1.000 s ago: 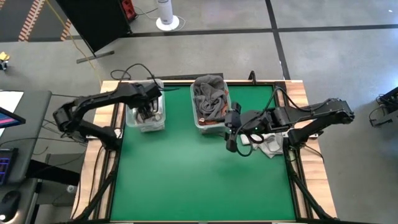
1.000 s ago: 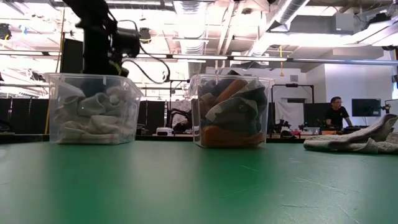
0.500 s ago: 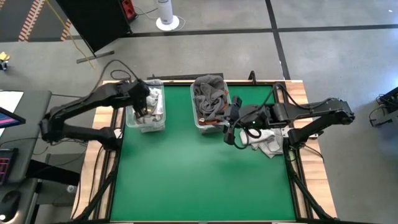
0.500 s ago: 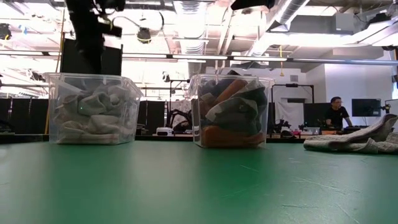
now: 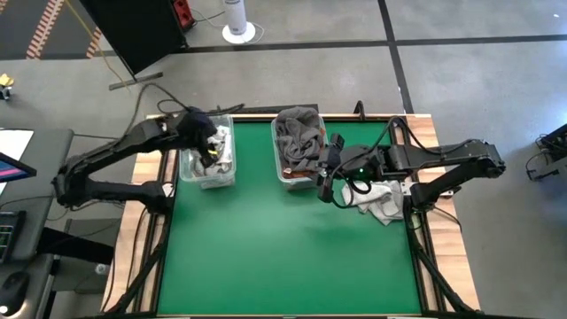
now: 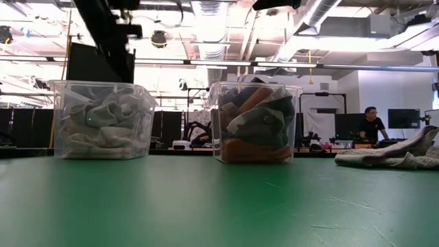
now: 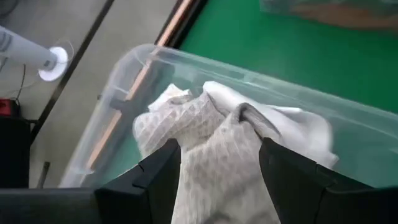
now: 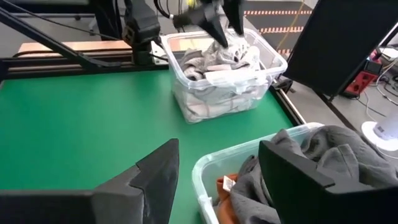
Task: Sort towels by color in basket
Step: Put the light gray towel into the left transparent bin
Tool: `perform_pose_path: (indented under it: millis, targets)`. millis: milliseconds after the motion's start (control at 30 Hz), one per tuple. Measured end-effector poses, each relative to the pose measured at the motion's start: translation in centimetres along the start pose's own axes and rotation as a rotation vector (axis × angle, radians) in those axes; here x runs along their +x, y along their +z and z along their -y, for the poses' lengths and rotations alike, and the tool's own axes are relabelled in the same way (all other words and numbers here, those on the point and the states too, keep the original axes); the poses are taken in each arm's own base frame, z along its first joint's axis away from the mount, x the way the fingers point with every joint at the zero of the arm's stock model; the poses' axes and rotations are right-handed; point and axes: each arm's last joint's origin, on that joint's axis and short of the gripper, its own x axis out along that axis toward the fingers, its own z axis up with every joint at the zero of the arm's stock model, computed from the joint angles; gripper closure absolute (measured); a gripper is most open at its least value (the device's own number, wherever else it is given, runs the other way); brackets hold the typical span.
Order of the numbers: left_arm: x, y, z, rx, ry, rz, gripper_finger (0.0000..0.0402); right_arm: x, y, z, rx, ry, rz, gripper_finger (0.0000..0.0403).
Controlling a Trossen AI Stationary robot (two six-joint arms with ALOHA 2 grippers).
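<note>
High view shows the left claw (image 5: pixel 210 146) over the left bin (image 5: pixel 207 159), at about ten o'clock on the green worktop (image 5: pixel 283 248). A second ago it was sunk among the light towels (image 5: pixel 218 158) there; now the arm has drawn up and back toward the bin's outer edge. In the left wrist view its fingers (image 7: pixel 158 180) stand partly apart with nothing between them, a pale waffle-weave towel (image 7: pixel 211 143) lying loose in the bin below. I judge that a light towel has just been dropped off and the left arm is free for another.

The right claw (image 5: pixel 330 182) has crept from the middle of the worktop toward the centre bin (image 5: pixel 299 146) at twelve o'clock, which holds dark grey towels (image 5: pixel 297 133) over a rust-orange one (image 6: pixel 250 149). Its fingers (image 8: pixel 155 180) are spread and empty in the right wrist view. Just to the right of it, at about three o'clock, a pale heap of towels (image 5: pixel 379 202) remains unsorted, so the task is well along but not finished.

A small white tag (image 8: pixel 225 183) shows on the orange towel; its print is too small to read. No other writing or brand is legible.
</note>
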Motion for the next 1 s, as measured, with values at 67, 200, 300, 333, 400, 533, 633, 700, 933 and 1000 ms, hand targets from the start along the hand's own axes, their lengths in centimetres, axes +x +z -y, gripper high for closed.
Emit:
perform_pose_path:
  millis: [67, 200, 300, 333, 400, 533, 633, 700, 933, 1000]
  targets:
    - [1.8, -0.4, 0.2, 0.017, 0.002, -0.034, 0.0193, -0.1, 0.0, -0.2, -0.002, 0.008, 0.006, 0.0154]
    - [5.2, -2.2, 0.3, 0.044, 0.003, -0.146, 0.0193, -0.3, 0.1, -0.8, -0.017, 0.029, 0.019, 0.0154]
    - [7.0, -3.5, 0.2, 0.016, -0.007, -0.167, 0.0193, -0.5, 0.1, -1.3, -0.04, 0.044, 0.025, 0.0154]
    - [7.5, -3.9, 0.2, 0.004, -0.019, -0.163, 0.0193, -0.5, 0.1, -1.4, -0.043, 0.048, 0.026, 0.0154]
    - [8.3, -4.5, 0.3, -0.021, -0.051, -0.146, 0.0193, -0.6, 0.1, -1.5, -0.045, 0.053, 0.028, 0.0154]
    - [9.4, -5.7, 0.7, -0.056, -0.059, -0.146, 0.0193, -0.6, 0.2, -1.5, -0.042, 0.052, 0.032, 0.0154]
    - [9.6, -6.2, 0.8, -0.069, -0.07, -0.162, 0.0193, -0.6, 0.2, -1.5, -0.039, 0.052, 0.033, 0.0154]
    - [9.2, -6.0, 0.7, -0.086, -0.071, -0.165, 0.0193, -0.6, 0.2, -1.5, -0.038, 0.052, 0.034, 0.0154]
    - [6.8, -3.2, -0.5, -0.225, -0.029, -0.06, 0.0193, -0.6, 0.2, -1.5, -0.029, 0.053, 0.039, 0.0154]
    - [6.5, -2.8, -0.7, -0.245, 0.0, -0.046, 0.0193, -0.6, 0.2, -1.5, -0.028, 0.053, 0.039, 0.0154]
